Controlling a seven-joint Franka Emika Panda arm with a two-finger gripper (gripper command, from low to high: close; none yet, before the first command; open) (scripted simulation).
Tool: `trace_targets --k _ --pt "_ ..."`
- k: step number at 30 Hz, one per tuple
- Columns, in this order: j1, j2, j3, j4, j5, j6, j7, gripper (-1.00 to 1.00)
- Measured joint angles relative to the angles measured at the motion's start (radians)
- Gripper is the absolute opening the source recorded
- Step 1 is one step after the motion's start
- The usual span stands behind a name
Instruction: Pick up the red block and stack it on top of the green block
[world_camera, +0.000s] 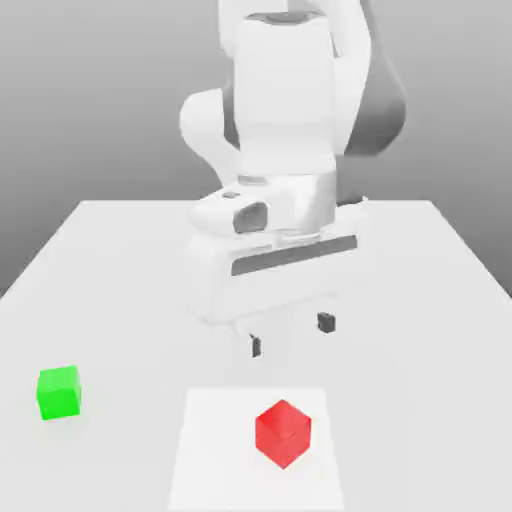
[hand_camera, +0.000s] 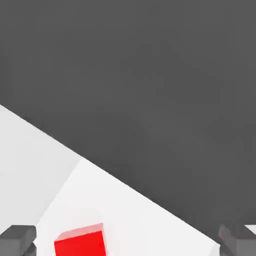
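Gripper (world_camera: 290, 335): your fingers stand wide apart and hold nothing; in the exterior view they hang above the table, clear of both cubes.
Fingertips (hand_camera: 17, 239): in the hand view you see the dark pads spread wide.
Red block (world_camera: 283, 433): sits turned corner-on upon the brighter white patch (world_camera: 215, 460), at about 6 o'clock from your gripper in the exterior view. In the hand view it (hand_camera: 81, 242) lies between the pads, nearer one.
Green block (world_camera: 59, 391): rests on the table (world_camera: 120, 270), at about 9 o'clock from the red block, well apart.
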Motion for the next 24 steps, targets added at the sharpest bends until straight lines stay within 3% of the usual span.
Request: trace_targets --k 8,9,16,24 --pt "-0.022 0.289 0.041 -0.028 0.041 0.207 -0.127 0.0" --pt "-0.031 0.322 0.051 -0.023 0.049 0.235 -0.133 -1.0" --pt "-0.033 0.329 0.053 -0.023 0.049 0.239 -0.133 -1.0" --pt "-0.093 0.118 0.003 -0.049 -0.014 0.056 -0.163 -1.0"
